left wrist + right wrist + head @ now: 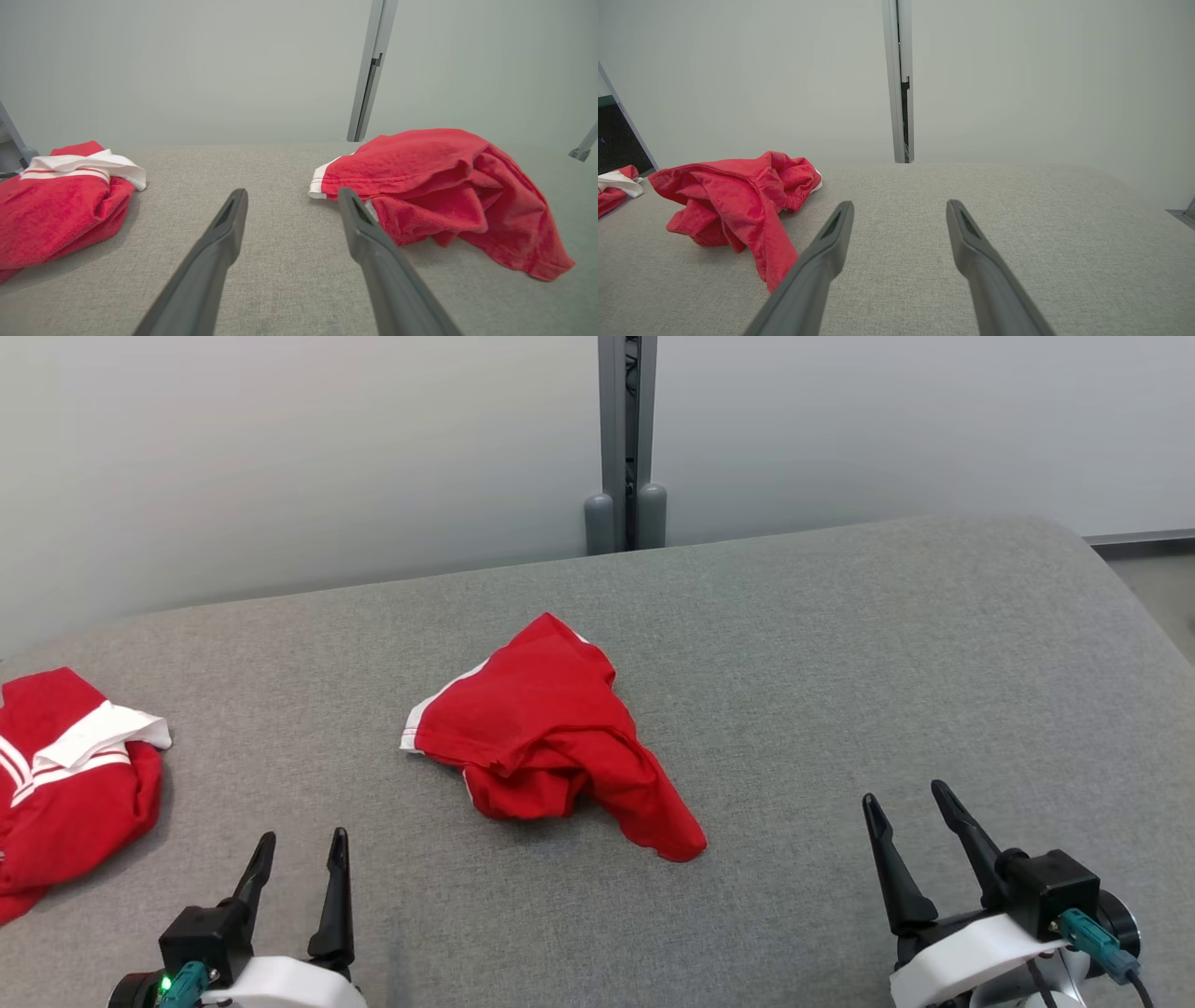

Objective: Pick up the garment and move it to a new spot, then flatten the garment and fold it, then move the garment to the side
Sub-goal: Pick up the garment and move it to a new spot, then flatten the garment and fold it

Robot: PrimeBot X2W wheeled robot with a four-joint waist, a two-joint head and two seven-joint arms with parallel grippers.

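Note:
A crumpled red garment [551, 742] with white trim lies in a heap near the middle of the grey table [840, 663]. It sits to the right in the left wrist view [444, 186] and to the left in the right wrist view [733, 200]. My left gripper [299, 863] stands open at the lower left, short of the garment and apart from it, nothing between its fingers [224, 233]. My right gripper [910, 826] stands open at the lower right, well clear of the garment, its fingers [966, 233] over bare table.
A second red garment [70, 775] with a white collar lies at the table's left edge, also seen at the left [60, 200]. A grey post [625, 439] stands against the pale wall behind the table. The table's right end curves down.

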